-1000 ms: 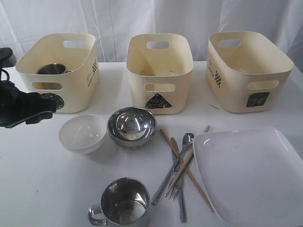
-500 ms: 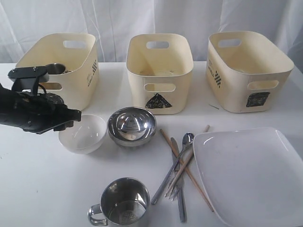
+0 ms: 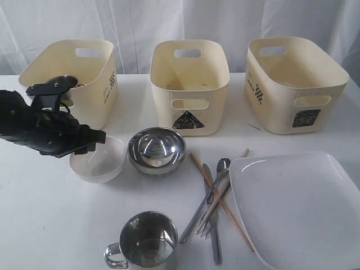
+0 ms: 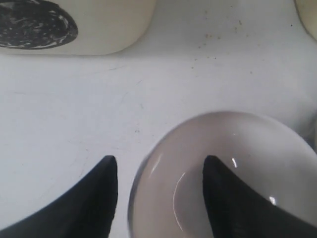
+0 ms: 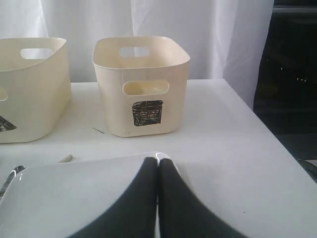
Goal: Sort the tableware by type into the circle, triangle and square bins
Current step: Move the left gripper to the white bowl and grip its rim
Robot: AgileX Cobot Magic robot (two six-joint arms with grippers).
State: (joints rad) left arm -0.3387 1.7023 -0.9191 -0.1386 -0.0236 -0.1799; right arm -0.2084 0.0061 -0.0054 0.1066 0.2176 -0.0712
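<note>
The small white bowl [image 3: 100, 163], on the desk [image 3: 45, 214] near-left before the circle bin [image 3: 97, 84], is straddled at its rim by the spread left claw [image 4: 160, 162]; closing and lifting seem called for next.

Cream circle tub [image 3: 93, 101], triangle tub [image 3: 189, 84] and square tub [image 3: 292, 84] — each mark scribbled in black. White bowl [image 3: 100, 163], white plate [image 3: 298, 208], white table [image 3: 50, 225]. Silvery steel bowl [image 3: 156, 149] and mug [image 3: 147, 241] — pale brown chopsticks [image 3: 236, 224], black left gripper [image 4: 160, 158].
</note>
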